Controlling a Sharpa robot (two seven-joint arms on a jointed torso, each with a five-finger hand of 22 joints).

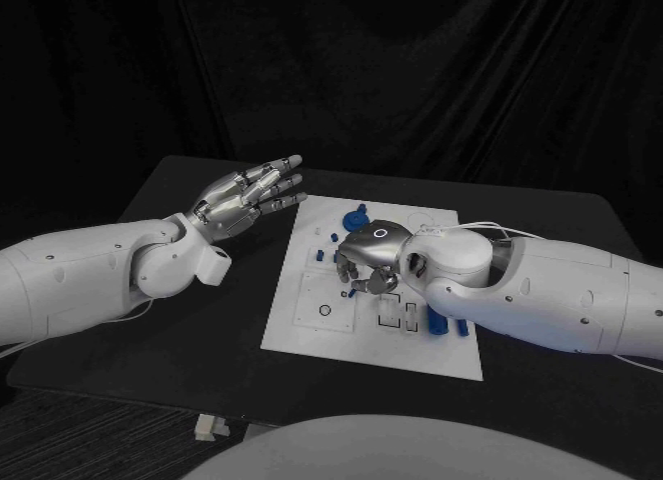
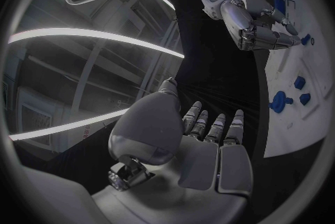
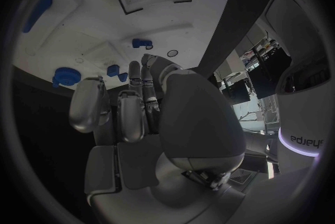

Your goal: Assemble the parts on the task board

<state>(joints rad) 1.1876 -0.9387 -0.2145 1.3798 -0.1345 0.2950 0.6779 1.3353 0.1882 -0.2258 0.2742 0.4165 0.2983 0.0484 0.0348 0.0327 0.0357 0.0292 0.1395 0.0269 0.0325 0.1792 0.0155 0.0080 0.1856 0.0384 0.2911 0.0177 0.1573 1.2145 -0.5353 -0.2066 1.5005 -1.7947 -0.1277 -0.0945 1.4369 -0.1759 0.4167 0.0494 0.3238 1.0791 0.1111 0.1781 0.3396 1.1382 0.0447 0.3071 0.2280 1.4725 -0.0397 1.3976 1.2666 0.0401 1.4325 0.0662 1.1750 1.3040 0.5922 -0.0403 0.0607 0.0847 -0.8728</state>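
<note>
Right hand [image 1: 369, 262] poised over the middle of the task board [image 1: 310, 330], fingers curled downward toward the plate; whether a blue part is pinched beneath them cannot be told, though in the left wrist view a small blue piece [image 2: 305, 39] sits at the fingertips [image 2: 286, 27]. This stance suggests the hand is picking or seating a part at the board's centre. Left hand [image 1: 249, 195] raised beside the board's far left corner, fingers spread and straight, holding nothing; it appears parked off the board, probably to leave the working area free. Loose blue parts [image 1: 354, 216] lie at the board's far edge just beyond the right hand, and further blue pieces [image 1: 449, 326] lie at the board's right edge beneath the right forearm. Outlined rectangular recesses [image 1: 395, 316] are marked on the board's near half, with a small round hole [image 1: 325, 310] to their left. The right forearm overhangs the board's right side and hides part of it. The board rests on the black surface [image 1: 173, 340].
</note>
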